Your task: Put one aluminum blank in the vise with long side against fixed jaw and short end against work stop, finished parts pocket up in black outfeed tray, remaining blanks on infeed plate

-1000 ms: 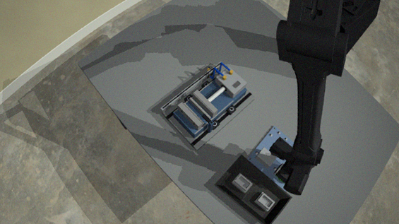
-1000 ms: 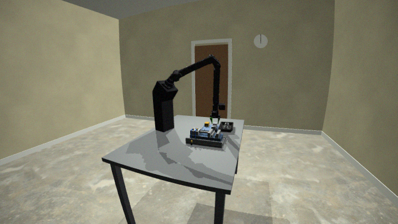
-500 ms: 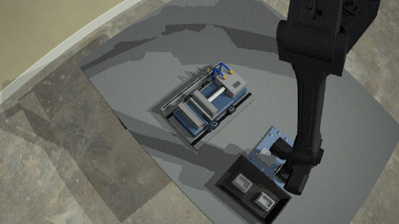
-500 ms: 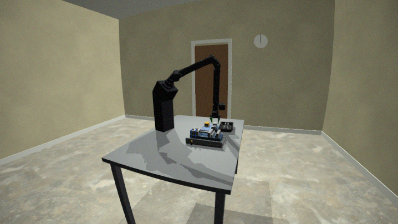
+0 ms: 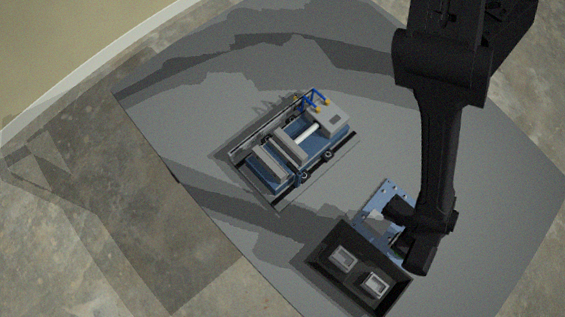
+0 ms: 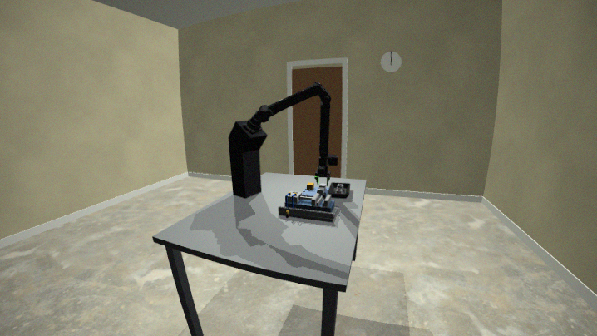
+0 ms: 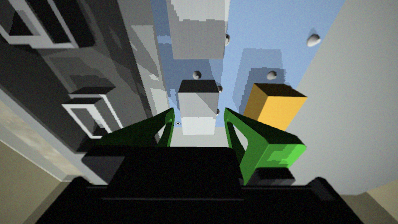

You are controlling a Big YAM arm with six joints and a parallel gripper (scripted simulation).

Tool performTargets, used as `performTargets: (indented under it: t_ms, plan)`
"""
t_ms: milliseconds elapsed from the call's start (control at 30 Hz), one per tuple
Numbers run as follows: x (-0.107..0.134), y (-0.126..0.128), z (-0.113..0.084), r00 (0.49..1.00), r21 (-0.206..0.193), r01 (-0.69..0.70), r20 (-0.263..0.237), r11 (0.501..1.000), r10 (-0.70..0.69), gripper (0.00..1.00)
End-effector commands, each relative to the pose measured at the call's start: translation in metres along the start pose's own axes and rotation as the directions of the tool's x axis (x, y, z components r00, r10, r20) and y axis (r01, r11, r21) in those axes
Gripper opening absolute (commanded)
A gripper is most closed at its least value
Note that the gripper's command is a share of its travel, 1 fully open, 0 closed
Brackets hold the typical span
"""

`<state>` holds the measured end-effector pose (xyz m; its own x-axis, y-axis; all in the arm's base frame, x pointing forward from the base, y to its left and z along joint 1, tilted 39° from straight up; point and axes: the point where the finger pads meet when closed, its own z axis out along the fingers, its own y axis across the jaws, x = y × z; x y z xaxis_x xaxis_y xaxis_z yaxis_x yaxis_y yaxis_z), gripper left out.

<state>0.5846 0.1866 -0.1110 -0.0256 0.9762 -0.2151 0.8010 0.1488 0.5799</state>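
My gripper point(image 7: 199, 112) is open, its green fingers apart on either side of a small gray blank point(image 7: 197, 107) that stands on the light blue infeed plate point(image 7: 280, 35). I cannot tell whether the fingers touch it. A second gray blank point(image 7: 197, 27) lies farther along the plate. A yellow brass blank point(image 7: 275, 105) stands just right of the right finger. The black outfeed tray point(image 5: 358, 271) holds two pocketed finished parts point(image 5: 343, 258) point(image 5: 375, 284). The vise point(image 5: 290, 146) stands at mid table. In the overhead view the arm hides the fingers.
The tray's wall point(image 7: 55, 60) runs close along the left finger. Short pins point(image 7: 271, 75) stick up from the plate around the blanks. The arm's base column point(image 6: 245, 162) stands at the table's far left. The table edge lies just beyond the tray.
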Motion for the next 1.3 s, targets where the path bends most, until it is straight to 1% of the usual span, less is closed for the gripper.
performTargets:
  t_ms: [0,33,67,1267]
  plan:
    - [-0.0097,0.0092,0.0026,1.000,-0.012,-0.014,0.005,1.000,0.014,0.64]
    - [-0.0097,0.0092,0.0026,1.000,-0.012,-0.014,0.005,1.000,0.014,0.64]
    - [-0.0097,0.0092,0.0026,1.000,-0.012,-0.014,0.005,1.000,0.014,0.00]
    - [-0.0103,0.0070,0.0026,1.000,-0.007,-0.013,0.007,1.000,0.014,0.00]
